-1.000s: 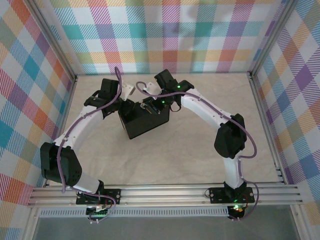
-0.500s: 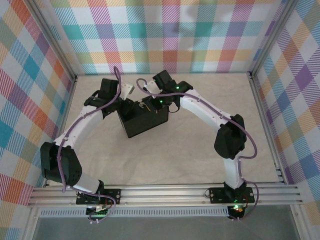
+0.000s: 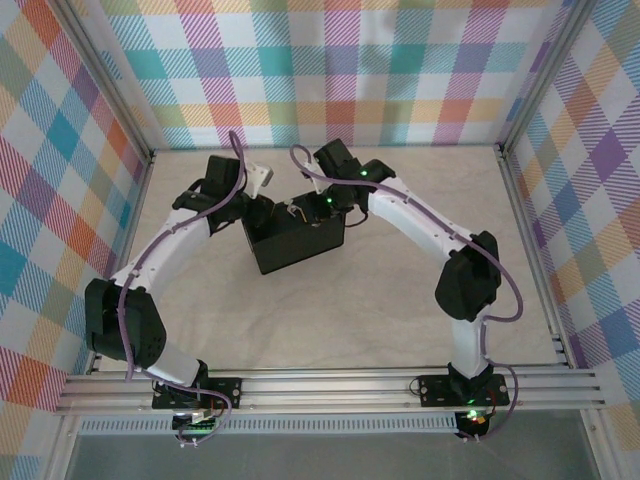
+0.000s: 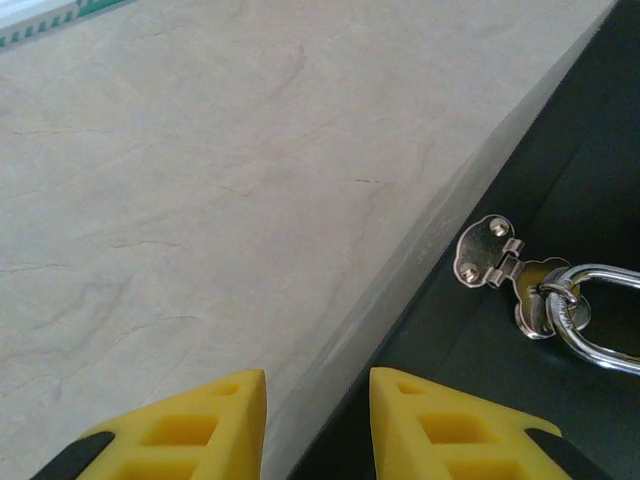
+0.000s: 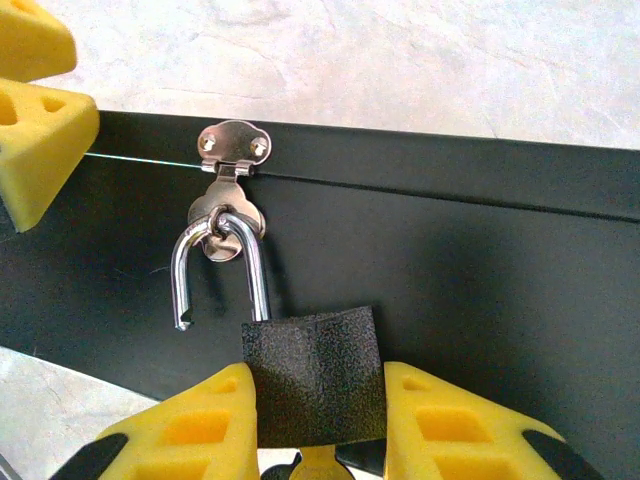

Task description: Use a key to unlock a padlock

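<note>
**A:** top view first: left arm point(image 3: 165, 250) and right arm point(image 3: 420, 225) both curl in to the far edge of the dark box point(image 3: 298, 245) mid-frame on the table point(image 3: 400, 330). why two arms for one lock?

**B:** my guess, one steadies, one works. left wrist view: left gripper point(image 4: 318, 415) at the bottom, jaws apart, nothing between them, the box edge running under the gap. the hasp point(image 4: 488, 262) sits right of centre

**A:** and the right wrist view?

**B:** right gripper point(image 5: 318, 400) at bottom centre is clamped on the padlock point(image 5: 305, 350) body. the shackle point(image 5: 181, 280) hangs through the hasp with its left end free of the body, so it looks unlocked to me. gripping the body should let it unhook the thing next
</note>
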You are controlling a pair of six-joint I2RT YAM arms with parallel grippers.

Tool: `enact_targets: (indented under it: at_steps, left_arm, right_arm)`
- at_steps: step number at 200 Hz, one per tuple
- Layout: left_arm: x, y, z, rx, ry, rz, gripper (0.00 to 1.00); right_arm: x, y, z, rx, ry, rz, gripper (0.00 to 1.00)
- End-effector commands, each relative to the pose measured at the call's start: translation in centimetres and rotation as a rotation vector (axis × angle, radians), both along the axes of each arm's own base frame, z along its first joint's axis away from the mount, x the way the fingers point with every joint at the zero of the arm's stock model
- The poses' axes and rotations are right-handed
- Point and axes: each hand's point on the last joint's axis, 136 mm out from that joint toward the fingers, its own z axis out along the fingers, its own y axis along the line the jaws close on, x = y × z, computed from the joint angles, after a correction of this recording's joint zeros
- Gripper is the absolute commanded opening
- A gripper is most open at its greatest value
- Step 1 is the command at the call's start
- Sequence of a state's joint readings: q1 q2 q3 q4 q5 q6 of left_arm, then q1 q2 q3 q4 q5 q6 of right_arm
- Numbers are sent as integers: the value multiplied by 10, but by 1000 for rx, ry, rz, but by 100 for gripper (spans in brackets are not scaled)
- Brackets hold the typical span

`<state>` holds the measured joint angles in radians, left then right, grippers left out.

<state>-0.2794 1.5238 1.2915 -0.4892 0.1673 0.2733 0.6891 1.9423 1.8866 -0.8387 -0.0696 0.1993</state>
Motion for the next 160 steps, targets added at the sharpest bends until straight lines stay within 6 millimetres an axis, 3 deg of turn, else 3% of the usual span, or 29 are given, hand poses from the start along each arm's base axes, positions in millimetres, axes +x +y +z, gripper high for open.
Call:
enact_targets:
  at_steps: [1, 37, 94, 160]
  left_arm:
    - [-9, 0, -17, 31, 97, 22, 31]
    - [-16, -21, -19, 6, 120, -26, 30]
    - [-19, -40, -16, -54, 149, -65, 29]
    - [-35, -86, -25, -101, 210, -155, 29]
  right_arm:
    - [1, -44, -12, -81, 65, -220, 13]
    - [29, -46, 3, 12, -7, -363, 11]
    - [55, -54, 17, 34, -44, -387, 12]
    - [76, -44, 0, 165, -32, -544, 13]
